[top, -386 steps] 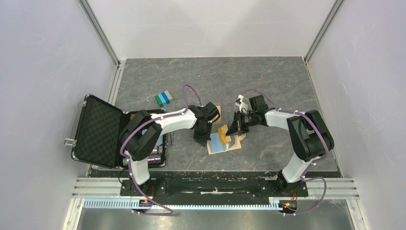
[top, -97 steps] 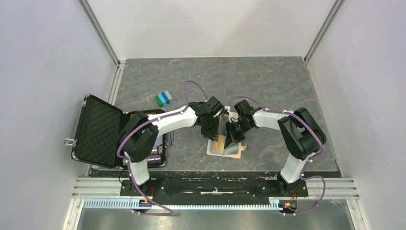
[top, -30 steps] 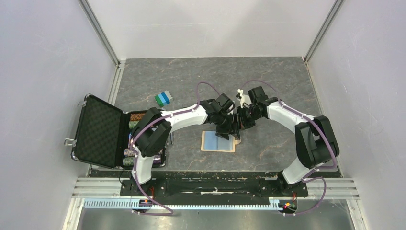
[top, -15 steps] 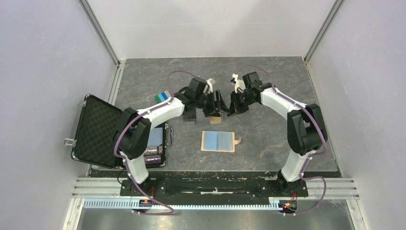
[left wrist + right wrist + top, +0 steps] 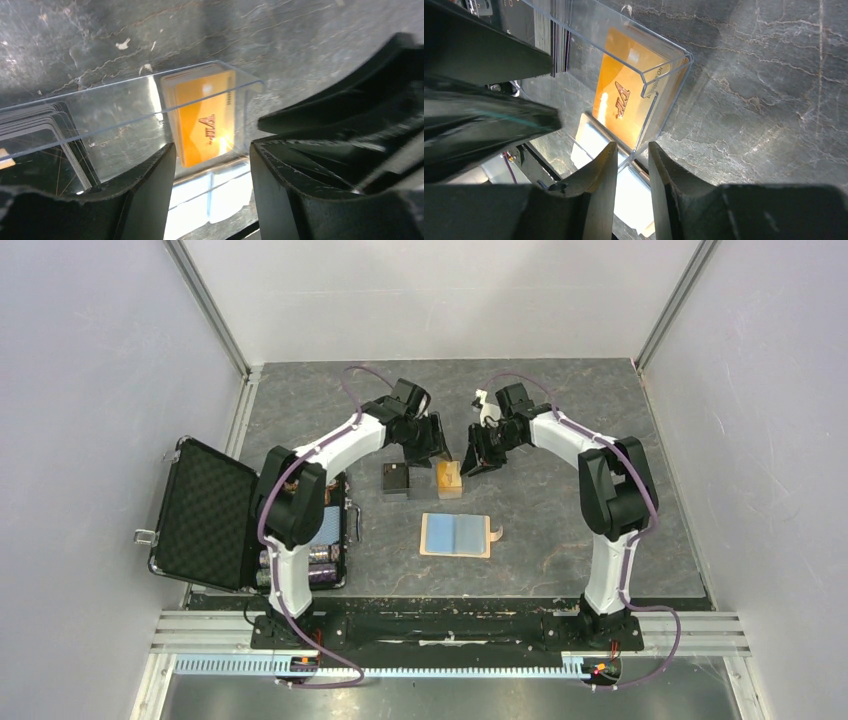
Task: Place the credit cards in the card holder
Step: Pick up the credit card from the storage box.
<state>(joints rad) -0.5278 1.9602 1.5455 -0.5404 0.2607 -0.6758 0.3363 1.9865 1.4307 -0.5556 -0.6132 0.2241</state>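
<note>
The card holder (image 5: 455, 535) lies open and flat on the table, light-blue inside up, snap tab (image 5: 493, 533) to the right. Orange credit cards (image 5: 205, 120) marked VIP sit stacked inside a clear-lidded box (image 5: 449, 480) behind it. The same credit cards (image 5: 624, 102) show in the right wrist view. My left gripper (image 5: 435, 445) hovers just behind the box; the left gripper (image 5: 212, 147) is open and empty. My right gripper (image 5: 478, 458) hangs at the box's right; the right gripper (image 5: 631, 146) stands slightly open with nothing between its fingers.
A stack of black cards (image 5: 396, 480) stands left of the orange one. A big black foam-lined case (image 5: 205, 515) lies open at the left edge, with chips (image 5: 325, 550) in its tray. Walls close in the table on three sides.
Both arms have pulled back from over the card holder to the box behind it. The right gripper has gone from shut to slightly open.
</note>
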